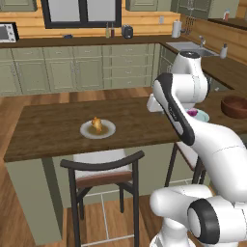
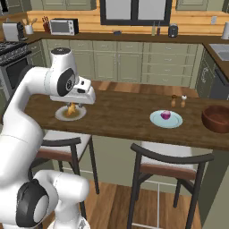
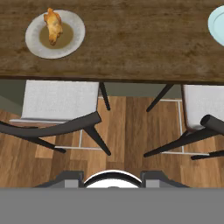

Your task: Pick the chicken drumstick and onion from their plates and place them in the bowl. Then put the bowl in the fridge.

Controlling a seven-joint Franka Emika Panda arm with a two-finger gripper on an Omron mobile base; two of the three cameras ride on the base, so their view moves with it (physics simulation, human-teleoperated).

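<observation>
The golden-orange chicken drumstick [image 1: 97, 124] [image 2: 70, 110] [image 3: 53, 25] lies on the cream-white plate [image 1: 109, 130] [image 3: 70, 41] at the left of the wooden counter. On the pale blue plate [image 2: 175, 120] [image 3: 217, 24] rests the purple onion [image 2: 165, 115], half hidden behind my arm in the left base view. The dark brown bowl [image 1: 235, 106] [image 2: 217, 118] stands at the counter's right end. My gripper [image 2: 79, 102] [image 3: 111, 178] hangs high above the counter's near edge, right of the drumstick. It is open and holds nothing. The fridge is out of view.
Two dark-framed stools [image 3: 57, 118] [image 3: 203, 127] stand under the counter's near edge. Salt and pepper shakers [image 2: 178, 101] sit behind the blue plate. Green cabinets, a sink [image 1: 190, 47] and a microwave [image 2: 62, 27] line the far walls.
</observation>
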